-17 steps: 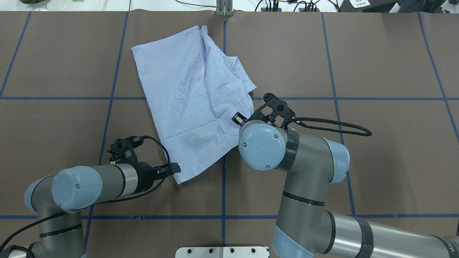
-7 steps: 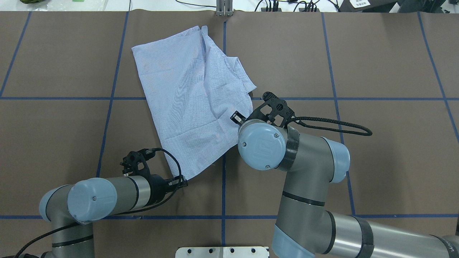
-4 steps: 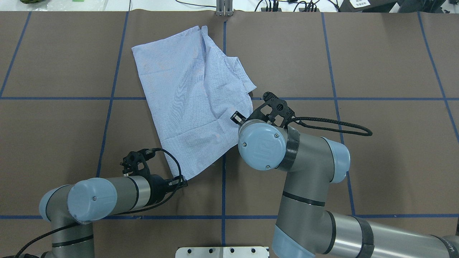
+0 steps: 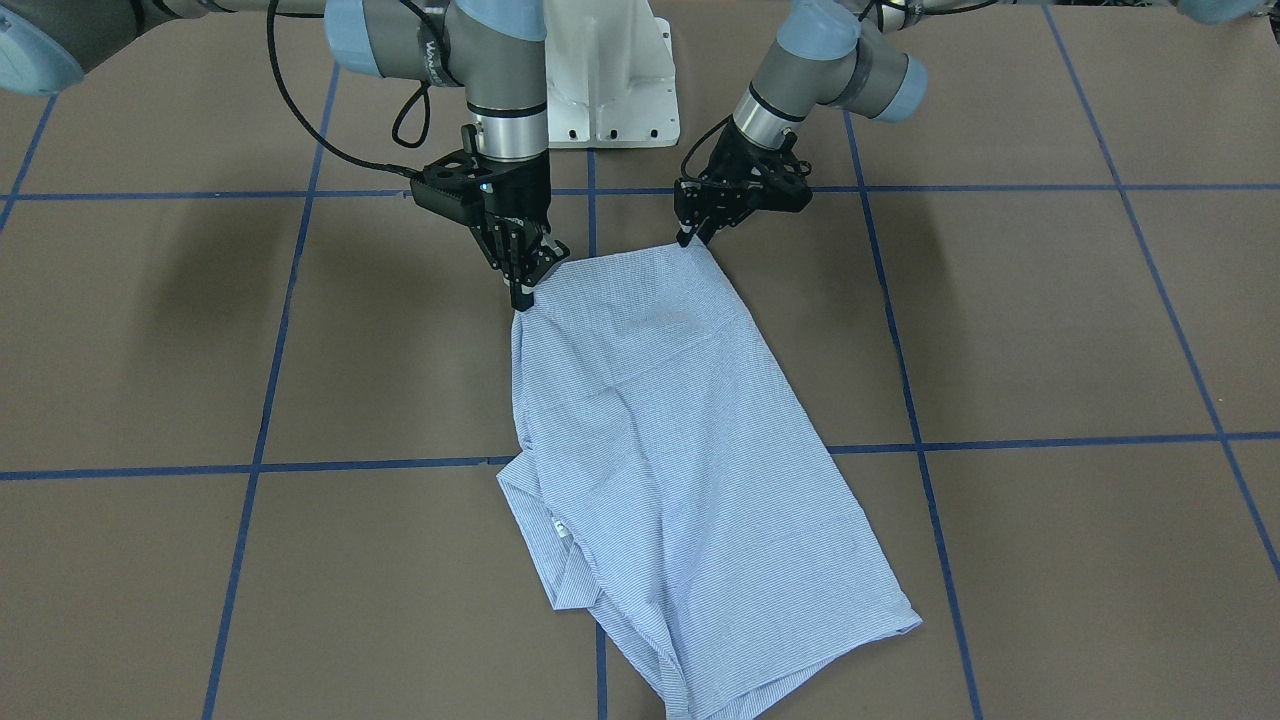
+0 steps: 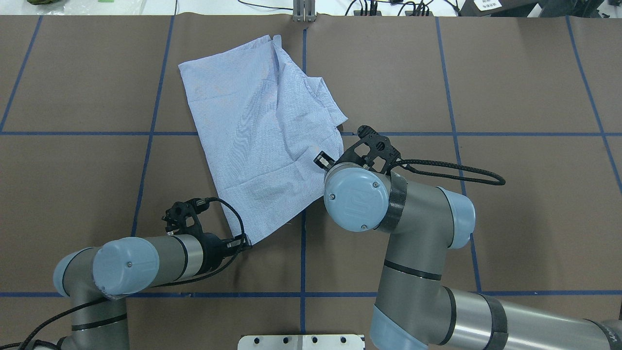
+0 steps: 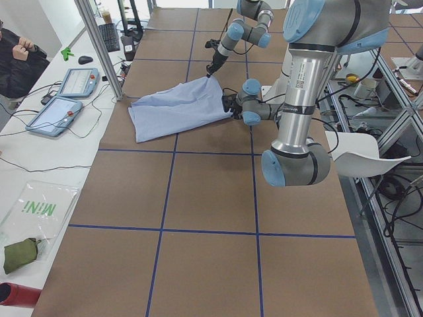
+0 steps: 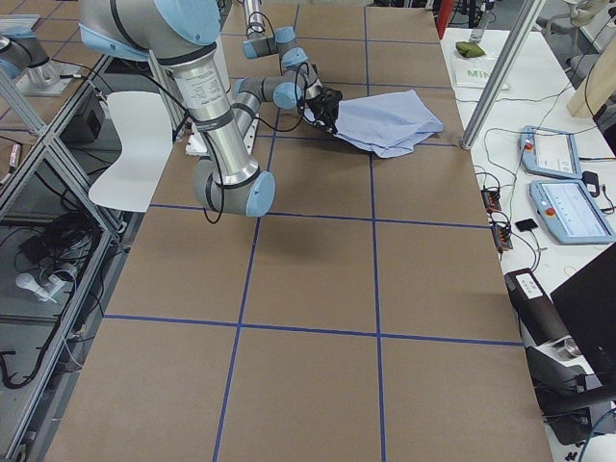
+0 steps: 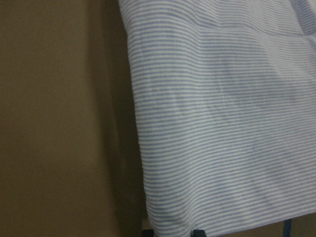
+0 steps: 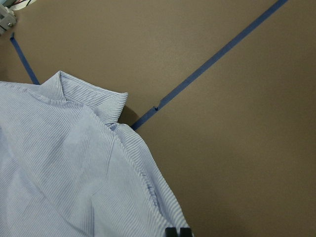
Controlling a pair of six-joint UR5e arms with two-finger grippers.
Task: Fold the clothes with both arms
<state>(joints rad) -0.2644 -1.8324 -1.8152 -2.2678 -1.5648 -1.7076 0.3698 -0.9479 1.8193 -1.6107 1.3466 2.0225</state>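
Over the last couple of seconds the left arm [image 5: 146,257] has swung nearer and to the right. The shirt's nearest corner has stayed in place. In the last second the left gripper [image 5: 244,240] has eased slightly away from the robot again. The right arm [image 5: 418,214] has barely shifted.

The striped shirt [image 5: 257,131] lies rumpled and partly folded on the brown, blue-taped surface [image 5: 510,73]. It runs from close to the far edge back toward the robot, a little left of centre. The left gripper is partly open at the left end of its near edge, and the wrist view shows dark fingertips [image 8: 197,232] at the hem. The right gripper [image 4: 520,290] is pinched together on the right end of that edge, and the cloth rises toward it.

A "UR" mark is embossed on the right arm's blue joint cap [image 5: 357,199]. White lettering along that arm's forearm is too small to read. Beyond the surface's far left corner, a clear bag [image 6: 38,209] bears "MiNi" in green. A small white label [image 4: 558,530] shows in the shirt's fold, with nothing legible on it.
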